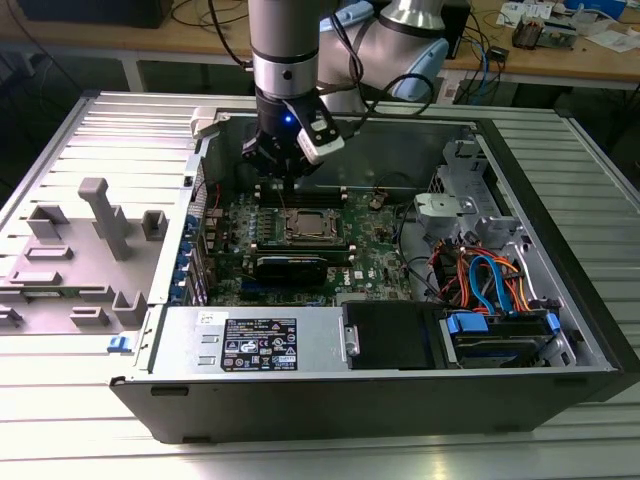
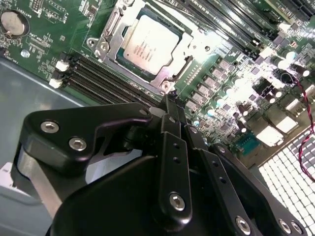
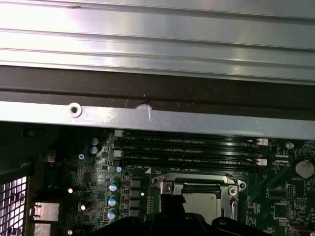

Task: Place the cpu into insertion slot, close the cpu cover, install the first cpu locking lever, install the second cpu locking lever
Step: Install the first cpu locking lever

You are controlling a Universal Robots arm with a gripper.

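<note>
The cpu [image 2: 150, 42] lies flat in the insertion slot [image 1: 286, 228] on the green motherboard, its dull silver top showing. The cpu cover [image 2: 114, 49] lies down around it as a silver frame. My gripper [image 2: 170, 101] is shut with nothing between its black fingers, its tip just off the socket's edge on the memory-slot side. In the exterior view the gripper [image 1: 285, 178] hangs inside the open case, just behind the socket. In the first wrist view the gripper [image 3: 172, 202] stands in front of the cpu [image 3: 204, 199].
Long black memory slots [image 2: 106, 81] run beside the socket. A black graphics card [image 1: 290, 267] lies in front of it, then the power supply [image 1: 255, 345]. Drive bays with blue cables [image 1: 490, 290] are at the exterior view's right. A grey fixture [image 1: 95, 240] stands outside the case.
</note>
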